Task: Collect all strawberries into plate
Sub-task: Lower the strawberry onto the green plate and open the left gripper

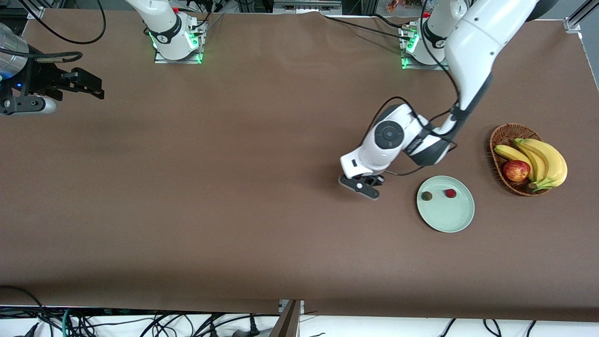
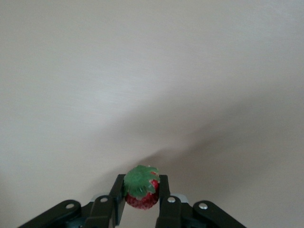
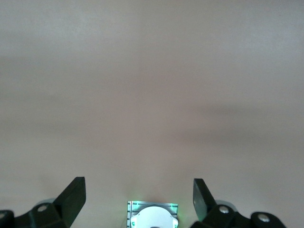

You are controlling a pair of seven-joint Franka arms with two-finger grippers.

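A strawberry (image 2: 141, 192) is pinched between the closed jaws of the left gripper (image 1: 369, 183), low over the tabletop (image 1: 234, 187) at the plate's (image 1: 451, 217) nine o'clock. Two strawberries (image 1: 450, 193) lie in the plate. The right gripper (image 1: 89, 86) waits with jaws spread wide, empty

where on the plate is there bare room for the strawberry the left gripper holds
The plate is bare across its half nearer the front camera. Its crowded part is the edge toward the bases, where two strawberries lie. The left gripper has its fingers shut on the third strawberry.
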